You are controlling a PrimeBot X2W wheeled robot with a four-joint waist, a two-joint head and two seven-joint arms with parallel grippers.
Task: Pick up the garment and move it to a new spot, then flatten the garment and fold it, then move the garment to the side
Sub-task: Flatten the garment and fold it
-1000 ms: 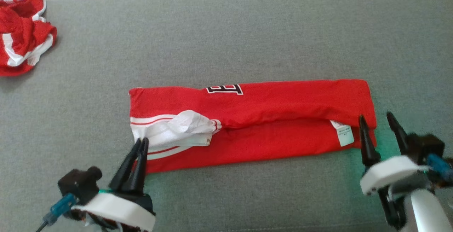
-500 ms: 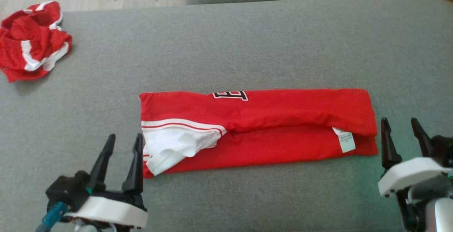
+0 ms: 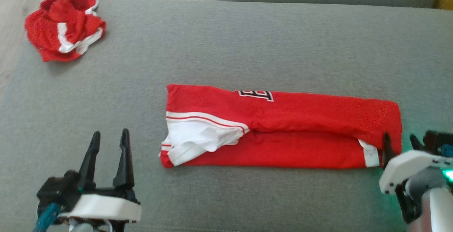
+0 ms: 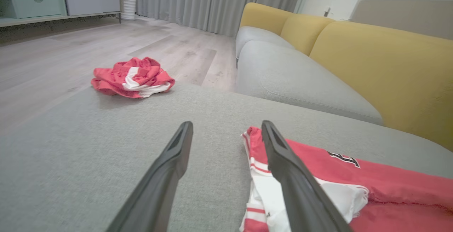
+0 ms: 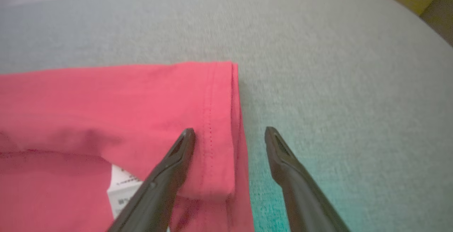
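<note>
The grey sofa seat (image 3: pixel 247 41) carries the red jersey (image 3: pixel 300 119), folded into a long strip mid-cushion. Soft, light and limp, it would likely sag and unfold if lifted by one end; better to pinch both short ends through every layer. The left gripper (image 3: pixel 109 134) gapes wide near the white-trimmed end. The right gripper (image 5: pixel 229 130), equally wide, straddles the hemmed end.

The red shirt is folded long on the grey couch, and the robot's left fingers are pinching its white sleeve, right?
No. The red shirt does lie folded long on the grey couch, but the left fingers stand open beside it, pinching nothing. The head view shows this.
</note>
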